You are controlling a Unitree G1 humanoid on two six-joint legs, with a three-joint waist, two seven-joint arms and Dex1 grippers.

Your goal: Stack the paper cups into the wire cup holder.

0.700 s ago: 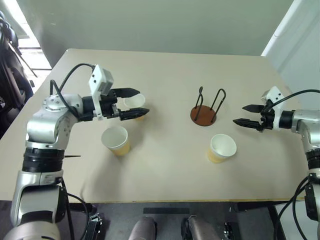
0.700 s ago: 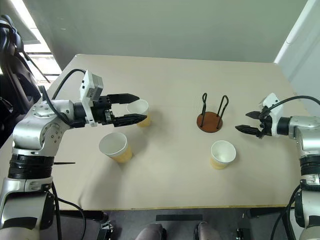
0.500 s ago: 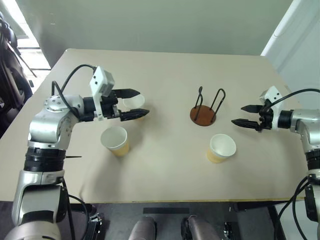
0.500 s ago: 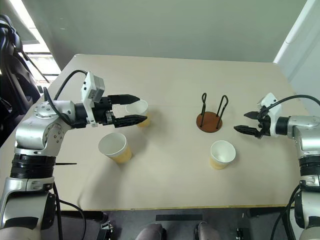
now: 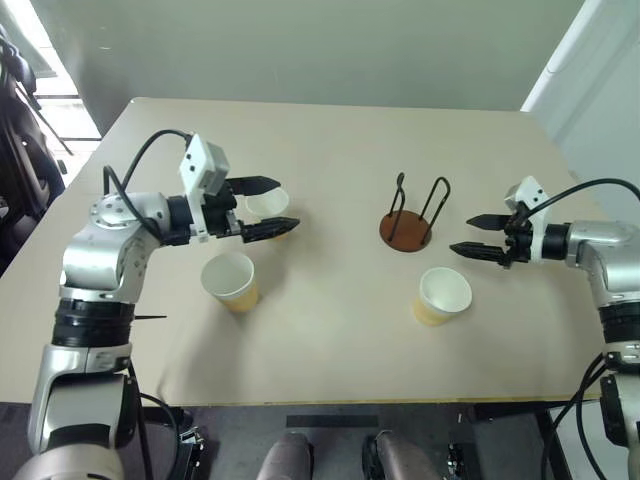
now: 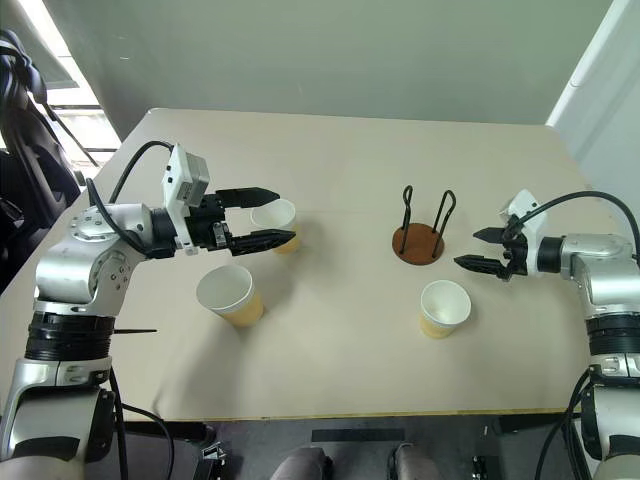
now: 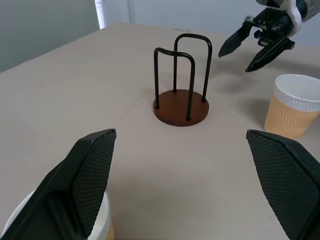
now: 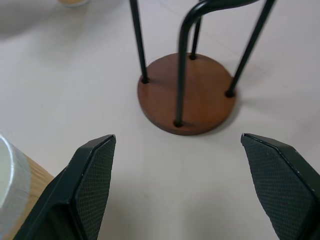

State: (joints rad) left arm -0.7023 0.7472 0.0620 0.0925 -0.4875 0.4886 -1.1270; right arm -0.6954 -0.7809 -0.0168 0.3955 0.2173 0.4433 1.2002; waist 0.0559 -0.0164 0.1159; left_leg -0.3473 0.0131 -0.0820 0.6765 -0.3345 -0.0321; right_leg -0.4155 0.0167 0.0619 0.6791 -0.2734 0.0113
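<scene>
The left gripper [image 5: 262,206] hangs above the table [image 5: 330,340] with its jaws spread wide and nothing between them. One paper cup [image 5: 269,208] stands upright right at its fingertips, seen between the two black fingers from the head views; whether a finger touches it cannot be told. In the left wrist view the rim of that cup [image 7: 102,220] peeks from under one finger.

The right gripper [image 5: 477,236] also stands wide open and holds nothing. It floats just to the right of the wire cup holder [image 5: 408,221], pointing toward it, and the wrist view looks straight between its fingers onto the holder's reddish-brown base and black loops. No thing lies between the jaws and the holder.

A second cup [image 5: 442,296] stands upright below the right gripper, in front of the holder and near it. A third cup [image 5: 232,281] stands upright in front of the left gripper, well apart from the holder. The holder is empty, near the middle of the table. At the far left edge a dark chair [image 5: 20,150] stands beside the table.

Compared with the earlier frames, the right gripper has come leftward, closer to the holder. The left gripper has hardly moved, and the cups and the holder stand where they were.
</scene>
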